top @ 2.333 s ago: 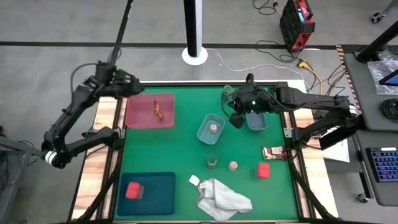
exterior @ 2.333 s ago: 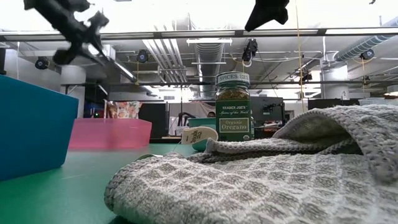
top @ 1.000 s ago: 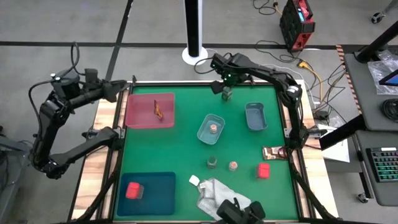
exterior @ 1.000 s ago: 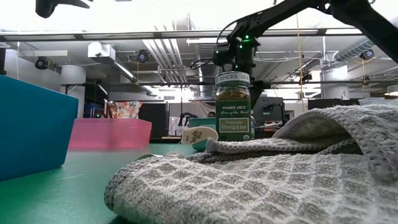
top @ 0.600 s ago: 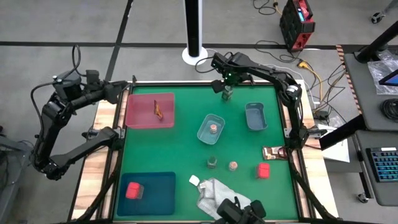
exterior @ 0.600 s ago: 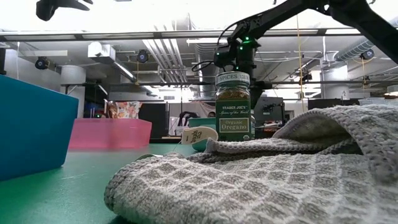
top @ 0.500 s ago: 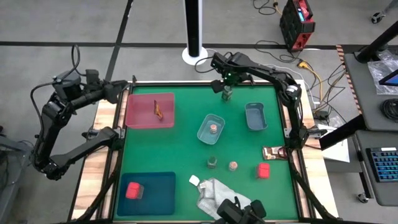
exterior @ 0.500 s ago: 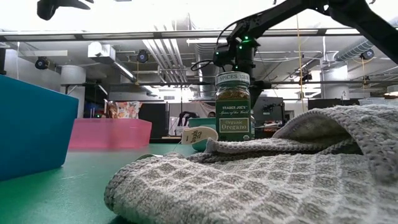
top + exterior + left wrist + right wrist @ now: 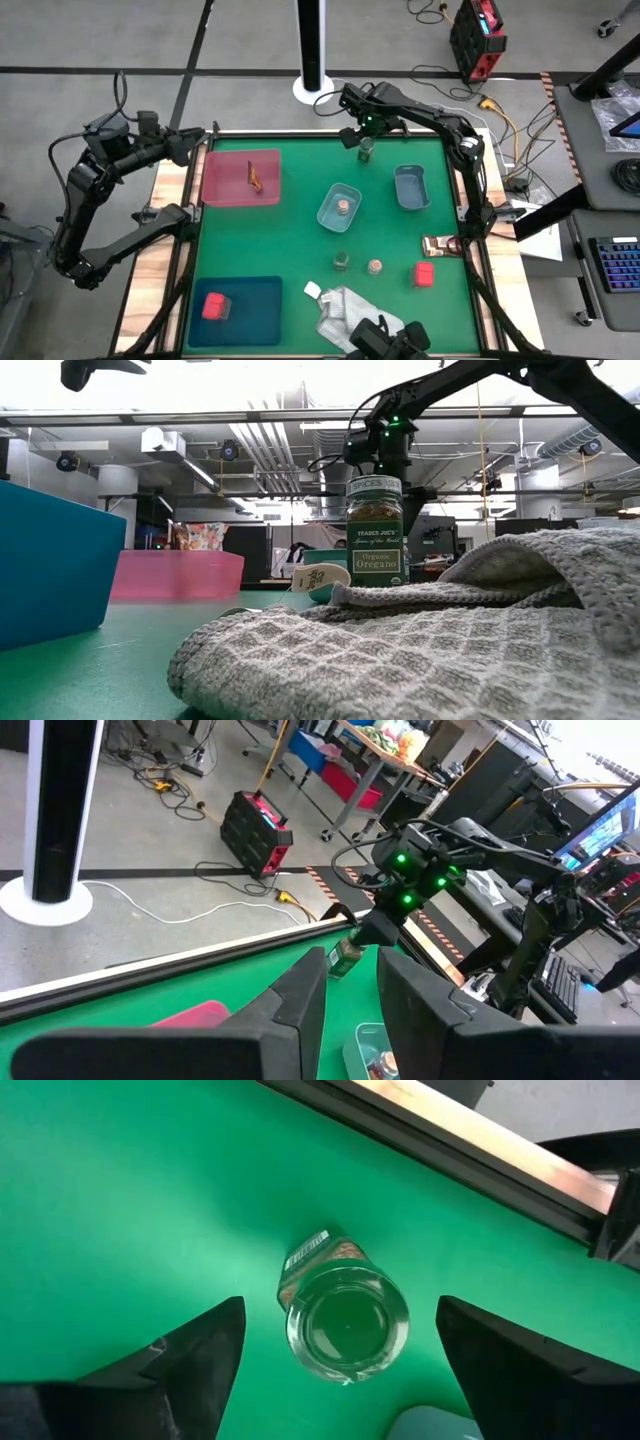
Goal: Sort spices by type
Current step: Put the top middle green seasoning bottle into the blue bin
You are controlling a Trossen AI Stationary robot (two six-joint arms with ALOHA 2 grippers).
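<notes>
A dark green jar [image 9: 347,1323] stands upright on the green mat near the table's far edge [image 9: 365,151]. My right gripper [image 9: 340,1308] hangs open over it, pointing down, one finger on each side and neither touching it. My left gripper [image 9: 200,140] is open and empty beyond the table's far left corner. A brown sachet [image 9: 254,178] lies in the pink tray [image 9: 225,190]. A red block [image 9: 214,306] lies in the teal tray [image 9: 255,300]. A tan-topped jar [image 9: 343,206] stands in a bluish tub [image 9: 330,218].
A second bluish tub [image 9: 411,187] sits at the right. Near the front stand a green jar [image 9: 341,261] and a tan-topped jar [image 9: 375,267], with a red block [image 9: 425,273] and a brown sachet [image 9: 440,245] to their right. A grey cloth [image 9: 355,315] lies at the near edge.
</notes>
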